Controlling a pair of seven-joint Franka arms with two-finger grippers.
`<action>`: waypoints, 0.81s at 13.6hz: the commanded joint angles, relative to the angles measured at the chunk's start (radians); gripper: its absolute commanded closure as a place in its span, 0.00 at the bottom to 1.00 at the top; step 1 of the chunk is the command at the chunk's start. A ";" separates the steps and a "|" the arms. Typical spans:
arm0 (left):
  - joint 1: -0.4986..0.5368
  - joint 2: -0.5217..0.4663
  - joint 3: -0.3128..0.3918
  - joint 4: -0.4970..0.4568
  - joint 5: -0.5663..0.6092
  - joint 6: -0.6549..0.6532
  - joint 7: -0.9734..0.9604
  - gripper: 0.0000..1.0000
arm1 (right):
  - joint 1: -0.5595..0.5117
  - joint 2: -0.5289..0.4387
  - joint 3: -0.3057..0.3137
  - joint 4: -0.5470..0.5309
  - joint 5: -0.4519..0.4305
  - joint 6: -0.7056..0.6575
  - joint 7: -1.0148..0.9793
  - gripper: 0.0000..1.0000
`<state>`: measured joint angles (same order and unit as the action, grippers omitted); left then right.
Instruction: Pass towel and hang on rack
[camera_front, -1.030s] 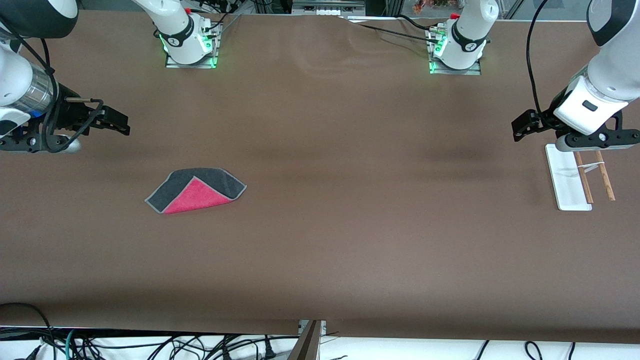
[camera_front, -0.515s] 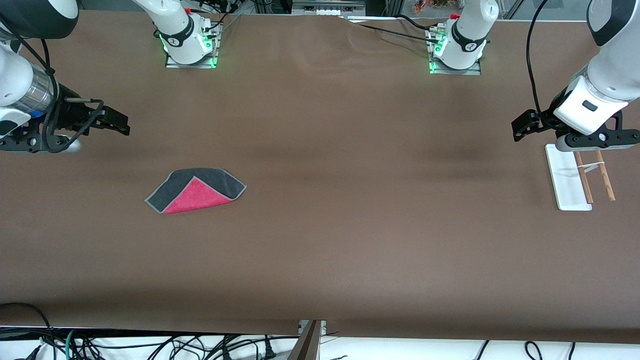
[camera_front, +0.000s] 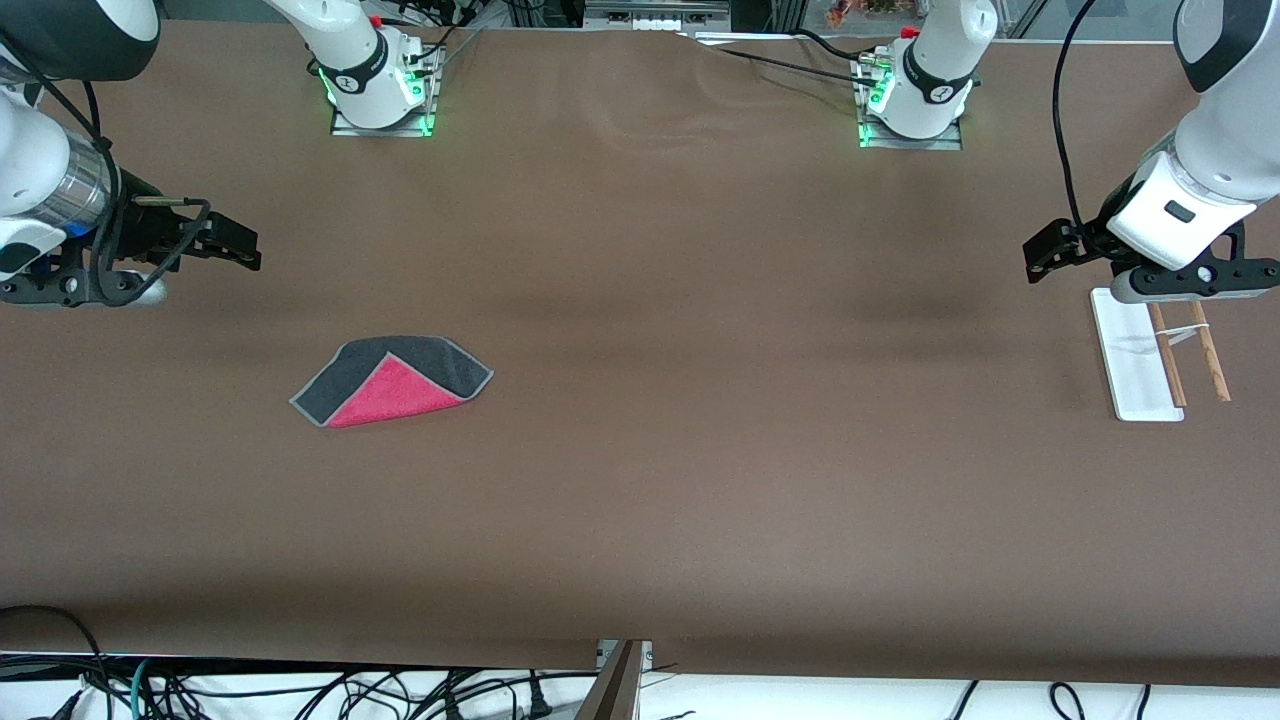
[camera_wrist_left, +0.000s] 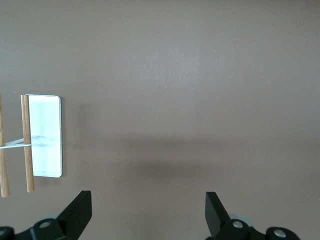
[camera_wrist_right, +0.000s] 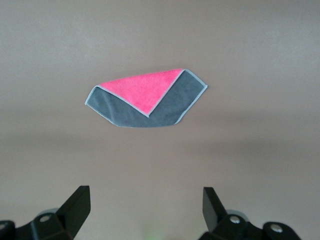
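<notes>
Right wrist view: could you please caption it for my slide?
Right gripper, fingers open, hovers over the table with the folded towel lying untouched ahead.

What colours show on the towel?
Dark grey with a pink-red folded face and light edging on the towel; the right wrist view shows it best.

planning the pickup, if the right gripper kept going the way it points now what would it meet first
Likely the bare table. The open right gripper aims short of the towel, though depth is hard to judge.

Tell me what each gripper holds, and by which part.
Nothing is held. The left gripper and right gripper both hang open; the towel lies untouched on the table.
</notes>
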<state>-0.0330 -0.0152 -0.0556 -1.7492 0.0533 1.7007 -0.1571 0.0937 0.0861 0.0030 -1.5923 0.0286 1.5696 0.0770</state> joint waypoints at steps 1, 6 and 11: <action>-0.001 0.004 0.000 0.014 -0.024 -0.016 0.017 0.00 | -0.005 -0.017 0.002 -0.020 -0.010 0.015 -0.017 0.01; -0.001 0.005 0.000 0.014 -0.024 -0.016 0.017 0.00 | -0.005 -0.011 0.002 -0.023 -0.015 0.024 -0.017 0.01; -0.001 0.005 0.000 0.014 -0.024 -0.016 0.017 0.00 | -0.008 0.098 -0.027 -0.148 -0.053 0.263 -0.086 0.01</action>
<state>-0.0331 -0.0150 -0.0557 -1.7492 0.0533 1.7007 -0.1571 0.0932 0.1451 -0.0090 -1.6561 -0.0093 1.7074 0.0474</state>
